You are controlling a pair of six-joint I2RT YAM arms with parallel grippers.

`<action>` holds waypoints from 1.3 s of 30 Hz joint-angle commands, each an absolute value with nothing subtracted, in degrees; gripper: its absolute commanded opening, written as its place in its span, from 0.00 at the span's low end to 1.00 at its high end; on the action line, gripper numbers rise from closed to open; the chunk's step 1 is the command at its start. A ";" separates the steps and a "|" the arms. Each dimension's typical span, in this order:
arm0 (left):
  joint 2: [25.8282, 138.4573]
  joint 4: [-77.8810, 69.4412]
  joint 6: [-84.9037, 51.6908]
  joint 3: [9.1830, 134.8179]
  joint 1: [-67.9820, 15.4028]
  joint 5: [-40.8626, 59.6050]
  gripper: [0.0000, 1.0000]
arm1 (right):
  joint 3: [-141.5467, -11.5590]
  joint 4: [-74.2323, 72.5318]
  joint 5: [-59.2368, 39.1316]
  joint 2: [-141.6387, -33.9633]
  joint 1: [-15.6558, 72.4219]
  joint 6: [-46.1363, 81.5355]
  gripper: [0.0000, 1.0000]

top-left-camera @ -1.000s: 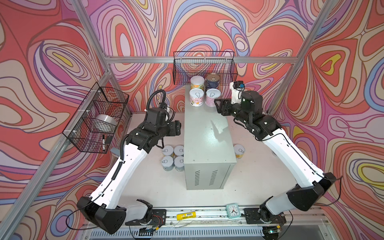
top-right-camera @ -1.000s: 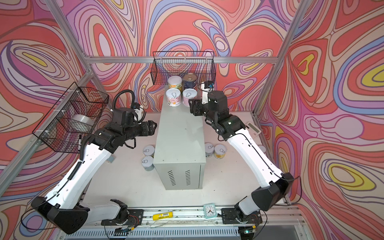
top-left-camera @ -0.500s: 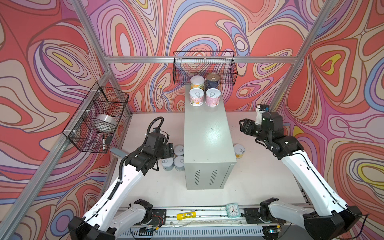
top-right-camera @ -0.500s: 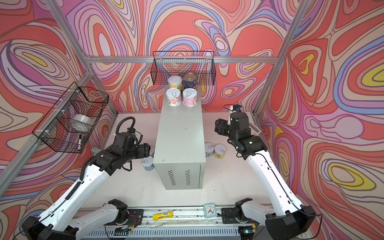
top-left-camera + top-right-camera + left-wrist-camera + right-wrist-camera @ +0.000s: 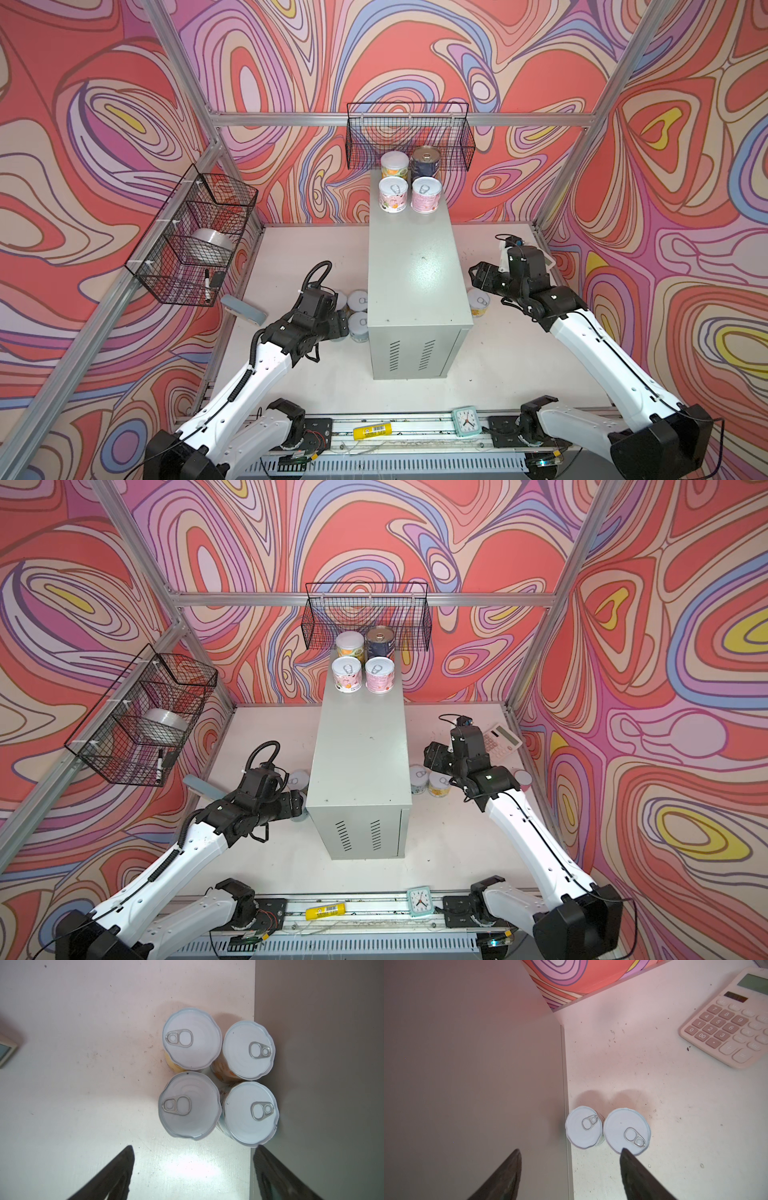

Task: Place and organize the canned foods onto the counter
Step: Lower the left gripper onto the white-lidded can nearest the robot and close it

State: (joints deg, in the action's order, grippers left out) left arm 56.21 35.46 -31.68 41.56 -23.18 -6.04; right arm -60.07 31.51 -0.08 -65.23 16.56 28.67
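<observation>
The counter [image 5: 415, 270] is a tall grey box in the middle of the table. Several canned foods stand at its far end: a white-lidded tin [image 5: 394, 164], a navy tin [image 5: 425, 161] and two pink ones [image 5: 392, 194]. My left gripper [image 5: 193, 1148] hangs open and empty just short of a tight cluster of tins [image 5: 188, 1105] on the table by the counter's left wall. My right gripper [image 5: 570, 1150] is open and empty, one fingertip beside the counter's right wall and the other over a tin [image 5: 626, 1131] that stands beside another tin [image 5: 584, 1127].
A wire basket [image 5: 409, 137] hangs on the back wall and another [image 5: 195, 237] holds a tape roll on the left wall. A pink calculator [image 5: 726, 1020] lies at the right rear. A small clock [image 5: 465, 419] and a yellow tube [image 5: 372, 430] lie on the front rail.
The right gripper has drawn back from the tins at the counter's far end and come down beside its right wall. The left arm has dropped to the tins on the left. Both jaws stand wider.
</observation>
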 commanded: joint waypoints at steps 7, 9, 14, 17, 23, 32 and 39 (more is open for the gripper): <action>58.41 32.40 -36.01 36.88 -22.87 -3.94 0.88 | -57.76 27.85 -1.67 -66.37 16.41 29.17 0.77; 59.55 31.27 -35.86 36.40 -22.92 -3.95 0.87 | -57.77 27.38 -1.72 -67.35 16.44 29.18 0.77; 62.88 28.57 -35.37 35.69 -22.91 -4.63 0.87 | -57.92 26.59 -1.77 -69.29 16.44 29.26 0.77; 65.19 26.63 -35.15 35.86 -22.93 -5.66 0.87 | -58.04 26.37 -1.36 -69.69 16.43 29.18 0.77; 70.49 23.49 -35.41 36.81 -22.39 -7.20 0.87 | -58.72 26.89 -0.32 -69.90 16.39 28.68 0.77; 74.71 18.75 -35.83 37.29 -21.47 -8.88 0.86 | -58.88 27.20 0.62 -69.90 16.42 28.14 0.77; 77.56 16.94 -36.09 37.20 -21.26 -8.85 0.84 | -57.97 26.50 0.54 -69.95 16.43 28.21 0.77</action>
